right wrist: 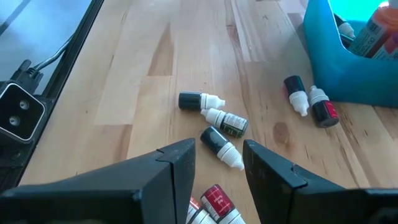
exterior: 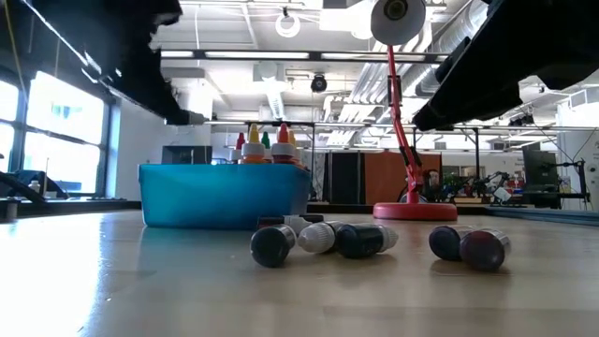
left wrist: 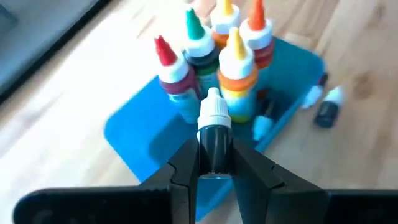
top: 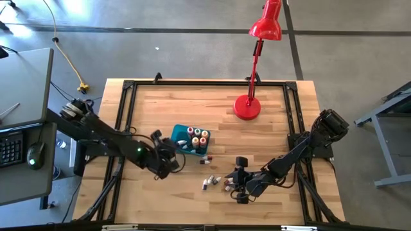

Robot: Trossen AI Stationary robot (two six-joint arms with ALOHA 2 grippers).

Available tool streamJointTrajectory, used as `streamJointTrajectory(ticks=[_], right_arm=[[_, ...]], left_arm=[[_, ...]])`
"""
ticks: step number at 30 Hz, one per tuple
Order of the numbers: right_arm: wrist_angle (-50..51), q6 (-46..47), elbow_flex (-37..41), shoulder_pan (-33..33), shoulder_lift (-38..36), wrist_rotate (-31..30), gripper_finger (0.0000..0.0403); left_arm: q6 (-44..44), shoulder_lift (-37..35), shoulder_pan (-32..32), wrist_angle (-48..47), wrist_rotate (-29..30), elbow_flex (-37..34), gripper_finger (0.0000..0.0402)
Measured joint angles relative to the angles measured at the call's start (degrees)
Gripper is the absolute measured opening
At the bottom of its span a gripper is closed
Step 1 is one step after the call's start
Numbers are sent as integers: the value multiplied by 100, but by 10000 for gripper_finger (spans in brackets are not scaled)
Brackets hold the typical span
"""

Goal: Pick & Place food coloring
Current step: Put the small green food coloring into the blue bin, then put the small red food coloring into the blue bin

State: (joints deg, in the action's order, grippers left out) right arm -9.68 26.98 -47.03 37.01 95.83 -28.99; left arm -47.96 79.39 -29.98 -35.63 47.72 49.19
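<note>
Wooden tabletop, centre of frame: left gripper [left wrist: 214,163] clamps a dark dropper bottle [left wrist: 213,134] above the teal tub [top: 182,135]; lower gently, upright. Lower right, right gripper [right wrist: 214,163] gapes empty.

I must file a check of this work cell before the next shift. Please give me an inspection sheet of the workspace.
Surface: pale wooden plank table in a black frame.
Job's things: upright dropper bottles stand in the teal-blue rectangular plastic tub; small dark bottles lie loose on the wood.
Clutter: red desk lamp.
Grippers: left claw shut on a dark white-capped bottle above the tub; right claw open above the loose bottles.
Cables: yellow cable on the floor.
Surroundings: desk with keyboard and mouse.
</note>
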Motion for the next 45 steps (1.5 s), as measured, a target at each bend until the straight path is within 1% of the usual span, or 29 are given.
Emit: streamJointTrajectory(ticks=[1, 3, 6, 10, 14, 16, 18, 21, 23, 25, 28, 32, 36, 39, 42, 45], right_arm=[[-11, -7, 0, -2, 0, 0, 128], [-36, -26, 0, -2, 0, -2, 128], [-40, -161, 0, -16, 0, 0, 128], [-135, -533, 0, -31, 0, -7, 128], [-267, -898, 0, -79, 0, 81, 128], [-340, -925, 0, -127, 0, 133, 128], [-441, -914, 0, -200, 7, 383, 128], [-612, -816, 0, -304, 90, 912, 128], [-601, -748, 0, -342, 179, 1117, 129], [-549, -751, 1, -343, 269, 1310, 132], [-506, -780, 2, -338, 321, 1611, 143], [-198, -836, 0, -326, 321, 1632, 164], [342, -1195, 0, -403, 321, 1502, 182], [801, -1166, 2, -516, 322, 1541, 188], [908, -1392, 2, -606, 371, 1546, 188], [900, -1547, 2, -768, 420, 1721, 188]], left_arm=[[93, 18, 74, -110, -36, 6, 67], [113, 29, 232, -321, -293, -39, 67], [160, 169, 578, -122, -659, -94, 77], [318, 374, 1027, -179, -948, -140, 114], [590, 439, 1395, 74, -1661, -140, 154], [768, 436, 1490, 293, -1885, -133, 167], [895, 362, 1502, 254, -1949, -55, 172], [1096, 315, 1487, 210, -1970, 250, 174], [1274, 272, 1452, 30, -1974, 442, 174], [1486, 276, 1457, 108, -1861, 643, 174], [1692, 274, 1458, 71, -1848, 840, 174], [1774, 274, 1458, 91, -1843, 952, 174], [1772, 276, 1458, 138, -1842, 953, 175], [1772, 276, 1458, 121, -1865, 953, 175], [1771, 276, 1458, 127, -1864, 953, 175], [1770, 276, 1458, 108, -1864, 953, 175]])
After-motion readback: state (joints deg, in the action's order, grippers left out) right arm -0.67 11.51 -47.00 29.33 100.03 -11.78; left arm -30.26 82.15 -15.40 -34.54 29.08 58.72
